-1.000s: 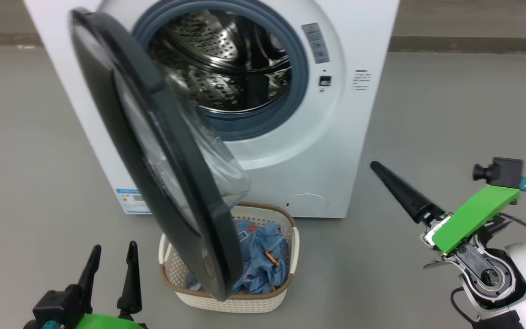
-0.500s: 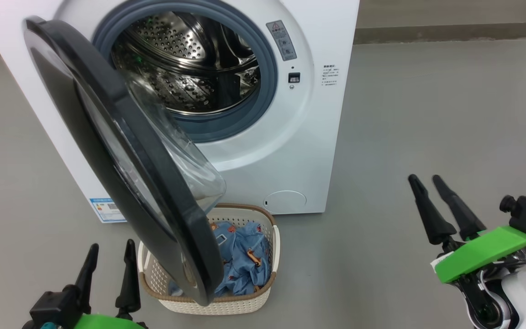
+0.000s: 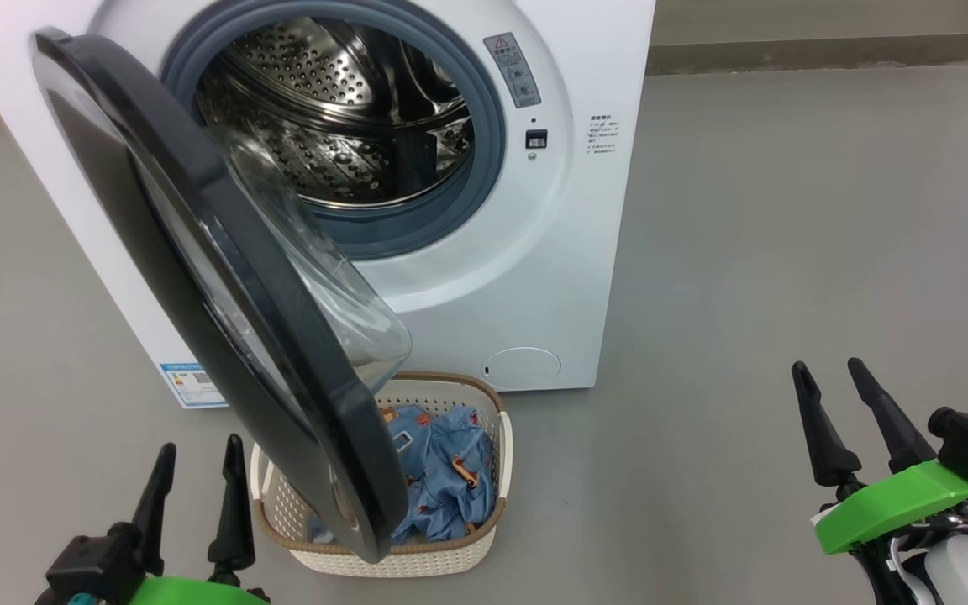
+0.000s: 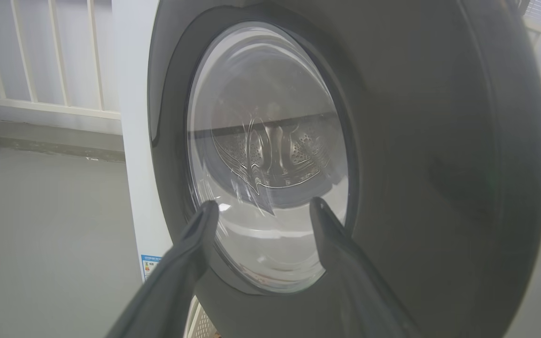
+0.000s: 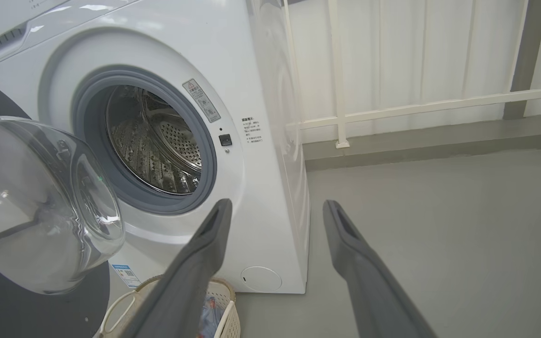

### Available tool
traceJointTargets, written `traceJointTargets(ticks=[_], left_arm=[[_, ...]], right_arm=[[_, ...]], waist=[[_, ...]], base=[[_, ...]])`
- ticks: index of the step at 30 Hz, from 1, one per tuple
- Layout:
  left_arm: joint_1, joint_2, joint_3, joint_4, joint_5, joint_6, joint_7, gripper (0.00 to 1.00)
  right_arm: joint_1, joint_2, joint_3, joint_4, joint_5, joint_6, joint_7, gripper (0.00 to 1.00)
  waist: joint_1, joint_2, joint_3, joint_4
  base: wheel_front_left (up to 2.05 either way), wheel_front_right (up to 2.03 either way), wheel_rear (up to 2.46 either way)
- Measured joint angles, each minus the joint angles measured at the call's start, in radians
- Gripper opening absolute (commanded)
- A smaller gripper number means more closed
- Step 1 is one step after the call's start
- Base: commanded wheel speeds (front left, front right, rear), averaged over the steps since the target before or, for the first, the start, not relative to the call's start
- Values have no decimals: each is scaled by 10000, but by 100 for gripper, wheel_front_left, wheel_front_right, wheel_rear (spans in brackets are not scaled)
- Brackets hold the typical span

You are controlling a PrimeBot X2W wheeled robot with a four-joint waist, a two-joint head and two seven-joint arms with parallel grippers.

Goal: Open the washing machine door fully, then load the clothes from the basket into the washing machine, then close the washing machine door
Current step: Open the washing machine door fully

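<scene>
Hovering low at the far left with the left claw [image 3: 201, 445], fingers parted a fair way and gripping nothing. Aiming it, in the left wrist view, at the outer face of the washing machine door [image 4: 416, 141], framing the round glass between the two fingertips; being unable to tell there whether touching the rim or stopping just short.

Facing that door just right of the claw in the head view, partly open, hinging on the left and leaning out over the basket [image 3: 417, 561]. Looking past the door's lower edge at the basket on the floor [image 3: 744, 210], right of the left claw and near it, half hidden by the black rim. Finding the clothes [image 3: 442, 470] bunched inside the basket, light blue with small orange figures.

Looking behind the door into the washing machine [image 3: 551, 252], with the steel drum [image 3: 341, 118] bare inside the grey-blue gasket [image 3: 488, 126].

Hovering at the far right with the right claw [image 3: 827, 365], fingers parted about as wide and holding nothing, over bare floor, well apart from the basket, clothes and door, pointing toward the machine's right front corner.
</scene>
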Motion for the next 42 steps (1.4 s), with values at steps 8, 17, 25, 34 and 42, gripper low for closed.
traceJointTargets(ticks=[8,17,25,34,42], left_arm=[[0,12,-69,2,6,73,0,100],[-1,25,-119,153,4,73,0,100],[-1,42,-132,157,4,84,-2,100],[-1,40,-148,148,-2,84,-15,100],[-1,42,-188,144,-4,84,-15,100]], right_arm=[[0,322,-305,109,-627,0,-12,100],[-1,479,-341,113,-746,0,-12,100],[-1,510,-330,142,-763,0,-12,100],[-1,516,-267,192,-763,0,-12,100],[-1,514,-238,240,-761,0,-12,100]], waist=[[0,0,2,52],[0,0,-39,87],[0,0,-39,80],[0,0,-41,29],[0,0,-37,22]], base=[[0,0,0],[0,0,0],[0,0,0],[0,0,0],[0,0,0]])
